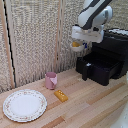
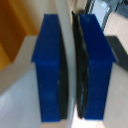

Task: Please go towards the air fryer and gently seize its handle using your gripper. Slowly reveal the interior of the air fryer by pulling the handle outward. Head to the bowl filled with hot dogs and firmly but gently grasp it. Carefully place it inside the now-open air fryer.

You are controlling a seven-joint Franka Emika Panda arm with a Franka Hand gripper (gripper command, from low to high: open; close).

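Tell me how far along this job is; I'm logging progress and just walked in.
Done: the air fryer drawer stands pulled out, handle facing forward.
In hand: the gripper holds the bowl of hot dogs lifted in the air beside the fryer; in the wrist view the blue fingers pinch its white rim.
Left: lowering the bowl into the open drawer and releasing it.

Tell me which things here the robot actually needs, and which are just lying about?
Needed:
glossy black air fryer, drawer pulled open
short black handle on the drawer front
small white bowl of yellow-orange hot dogs
blue-tipped gripper, clamping the bowl's rim

Lying about:
pink cup
patterned plate
orange-yellow block
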